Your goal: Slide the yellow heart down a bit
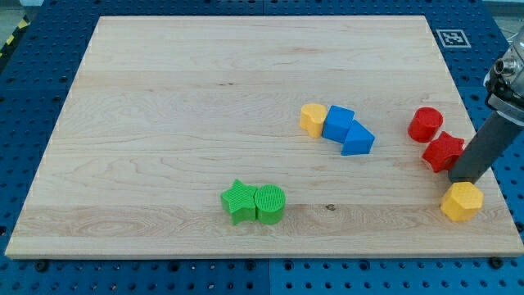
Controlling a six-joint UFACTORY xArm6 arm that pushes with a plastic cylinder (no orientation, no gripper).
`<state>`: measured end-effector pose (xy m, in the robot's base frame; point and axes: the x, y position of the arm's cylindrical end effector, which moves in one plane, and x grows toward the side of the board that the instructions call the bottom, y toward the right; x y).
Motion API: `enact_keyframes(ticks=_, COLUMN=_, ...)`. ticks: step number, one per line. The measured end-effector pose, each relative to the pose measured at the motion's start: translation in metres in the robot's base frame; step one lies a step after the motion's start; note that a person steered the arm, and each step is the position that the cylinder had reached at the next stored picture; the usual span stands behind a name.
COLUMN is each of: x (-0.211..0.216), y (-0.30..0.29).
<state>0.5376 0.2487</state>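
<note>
The yellow heart [312,119] lies right of the board's middle, touching the left side of a blue cube [337,123]. A blue triangle [357,139] sits against the cube's lower right. My tip [461,179] is far to the view's right of the heart, near the board's right edge. It stands just above a yellow hexagon [462,201] and right beside the red star [443,152].
A red cylinder [425,124] sits just above the red star. A green star [238,201] and a green cylinder [269,204] touch each other at the bottom centre. The wooden board [164,98] lies on a blue pegboard, with a marker tag [453,38] at the top right.
</note>
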Motion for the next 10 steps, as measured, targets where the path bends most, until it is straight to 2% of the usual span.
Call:
enact_keyframes(ticks=1, x=0.007, y=-0.007)
enact_keyframes(ticks=2, x=-0.006, y=-0.014)
enact_keyframes(ticks=5, x=-0.021, y=-0.183)
enact_keyframes(ticks=6, x=-0.059, y=-0.233)
enact_keyframes(ticks=7, x=-0.113, y=-0.239)
enact_keyframes(ticks=8, x=-0.147, y=-0.221)
enact_keyframes(ticks=9, x=-0.145, y=-0.182)
enact_keyframes(ticks=10, x=-0.131, y=-0.176)
